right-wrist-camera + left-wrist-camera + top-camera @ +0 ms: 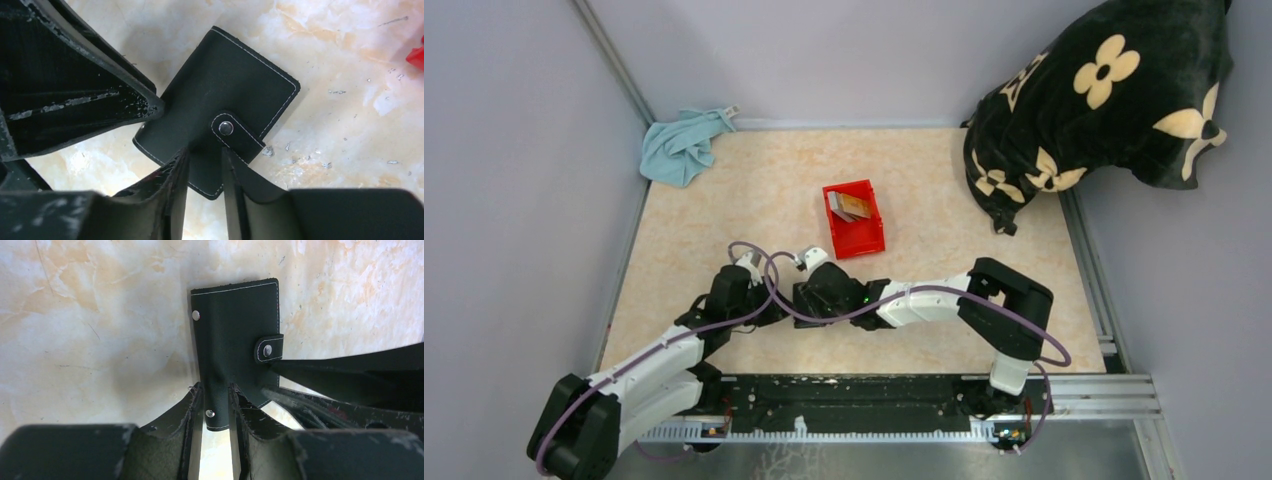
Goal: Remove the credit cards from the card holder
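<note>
Near the arms' bases, both tools meet over the middle of the desk [754, 190]. The left tool [216, 400] has its fingers parted at the lower edge of the black card holder [235, 330], which lies on the surface, to judge by its shadow. The right tool [205, 160] has its fingers either side of the corner by the snap strap [226, 128]; whether they bite or merely straddle it, I cannot tell. The strap is fastened and the holder shut, so no card slots show.

The step in hand looks like opening the holder. Next, the right tool likely has to catch the strap and pull it off its stud while the left steadies the holder.

Farther back, the red bin [861, 252] holds a few credit cards [848, 206], tan and grey.
</note>
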{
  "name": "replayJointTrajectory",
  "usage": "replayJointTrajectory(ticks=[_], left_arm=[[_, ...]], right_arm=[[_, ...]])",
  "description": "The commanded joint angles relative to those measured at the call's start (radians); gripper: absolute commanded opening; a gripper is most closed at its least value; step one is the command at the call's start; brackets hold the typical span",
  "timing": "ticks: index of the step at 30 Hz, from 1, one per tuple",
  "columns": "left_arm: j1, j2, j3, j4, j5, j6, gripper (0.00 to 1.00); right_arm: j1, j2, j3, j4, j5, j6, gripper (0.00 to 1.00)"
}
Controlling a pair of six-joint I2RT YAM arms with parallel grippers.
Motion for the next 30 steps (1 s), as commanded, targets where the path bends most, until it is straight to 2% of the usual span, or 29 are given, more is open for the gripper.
replayJointTrajectory(ticks=[1, 7, 11, 19, 21, 24, 26, 30], left_arm=[[-0.003, -0.015, 0.009, 0.018, 0.011, -0.005, 0.32], [-0.002, -0.006, -0.002, 0.028, 0.007, -0.013, 0.62], [-0.002, -0.01, -0.006, 0.025, 0.003, -0.016, 0.69], [-0.002, -0.028, -0.006, -0.019, -0.036, -0.024, 0.65], [-0.002, -0.035, -0.007, -0.043, -0.071, -0.037, 0.49], [-0.003, -0.046, -0.012, -0.049, -0.083, -0.042, 0.37], [-0.003, -0.048, -0.012, -0.049, -0.08, -0.044, 0.35], [-0.003, -0.039, -0.012, -0.041, -0.07, -0.04, 0.4]], right_arm=[[0.013, -0.029, 0.062, -0.045, 0.053, -0.035, 0.39], [0.034, 0.006, 0.149, -0.101, 0.13, -0.089, 0.44], [0.034, 0.024, 0.189, -0.123, 0.175, -0.119, 0.45], [0.034, 0.096, 0.218, -0.145, 0.21, -0.157, 0.47], [0.035, 0.107, 0.214, -0.135, 0.197, -0.153, 0.48], [0.034, 0.119, 0.209, -0.133, 0.184, -0.143, 0.48], [0.034, 0.117, 0.197, -0.131, 0.181, -0.138, 0.48], [0.034, 0.118, 0.173, -0.135, 0.182, -0.145, 0.48]])
